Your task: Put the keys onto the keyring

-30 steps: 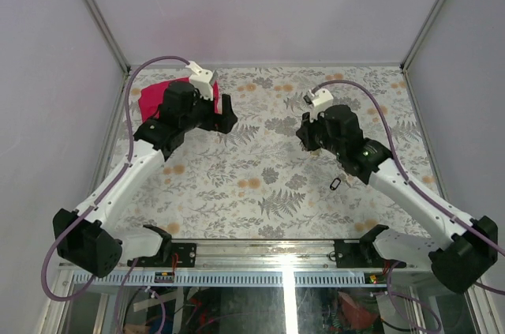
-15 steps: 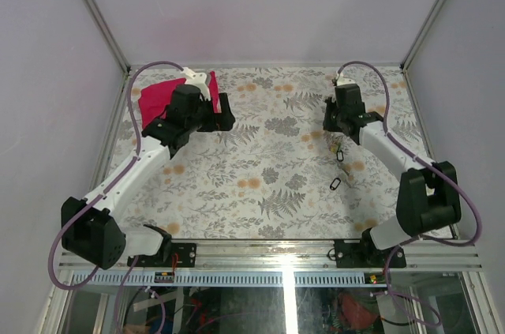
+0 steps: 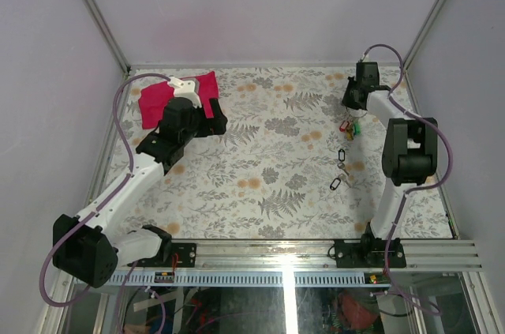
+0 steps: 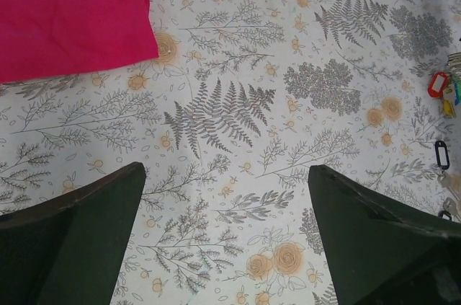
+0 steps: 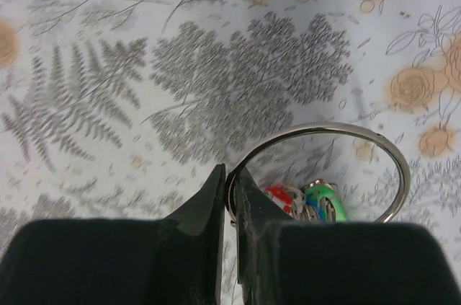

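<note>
**Overhead and wrist views, key-threading task, partly done.** The right gripper (image 5: 230, 172) is reached out to the table's 2 o'clock corner. Its fingers are closed to a narrow slit, pinching the wire of the keyring (image 5: 324, 127) at the ring's 9 o'clock side in the wrist view. The rest of the ring arcs out over the patterned tablecloth (image 3: 260, 160).

A cluster of keys (image 5: 306, 202) with red, green and blue heads sits just below the ring's lower edge, apparently hanging from it. From above, the same cluster (image 3: 348, 126) shows red, yellow and green just below the right gripper (image 3: 352, 100). These keys are judged to be already on the ring, though the threading itself is too small to confirm.

Two dark-tagged keys (image 3: 339, 168) lie loose on the cloth at 6 o'clock of the cluster, near it but not touching. They appear to be what is left to thread.

The left gripper (image 4: 227, 236) hangs over the cloth at the table's 10 o'clock side, its fingers spread wide and holding nothing. A red cloth (image 4: 68, 13) lies just beyond it. It is well apart from both the ring and the loose keys, so a pick-up of either dark-tagged key is not yet begun.
</note>
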You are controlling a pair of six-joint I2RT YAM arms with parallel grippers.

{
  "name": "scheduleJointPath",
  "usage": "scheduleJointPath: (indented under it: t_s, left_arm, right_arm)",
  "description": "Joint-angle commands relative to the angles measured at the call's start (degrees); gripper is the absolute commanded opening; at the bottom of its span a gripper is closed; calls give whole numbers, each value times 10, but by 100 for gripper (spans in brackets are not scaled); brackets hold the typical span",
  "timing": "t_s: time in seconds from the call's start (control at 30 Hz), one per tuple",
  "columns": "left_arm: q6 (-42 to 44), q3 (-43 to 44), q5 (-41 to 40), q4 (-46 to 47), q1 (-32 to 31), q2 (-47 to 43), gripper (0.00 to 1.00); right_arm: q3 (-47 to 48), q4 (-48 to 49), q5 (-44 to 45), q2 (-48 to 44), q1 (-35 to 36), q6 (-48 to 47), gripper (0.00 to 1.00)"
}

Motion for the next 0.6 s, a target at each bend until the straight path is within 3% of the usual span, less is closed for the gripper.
scheduleJointPath:
  t_s: [0.0, 0.17, 0.27, 0.5, 0.57]
  left_arm:
    - [11, 7, -20, 37, 3, -4, 100]
    - [12, 6, -26, 36, 3, -2, 100]
    - [13, 7, -30, 34, 3, -3, 100]
    - [-7, 14, -46, 25, 5, 1, 100]
    - [-17, 22, -49, 17, 6, 4, 100]
  right_arm:
    - [68, -3, -20, 77, -21, 9, 13]
    - [121, -18, -11, 131, -30, 11, 35]
    - [128, -19, 0, 141, -34, 10, 42]
    - [138, -11, 32, 90, -35, 37, 57]
    - [131, -7, 27, 61, -36, 50, 66]
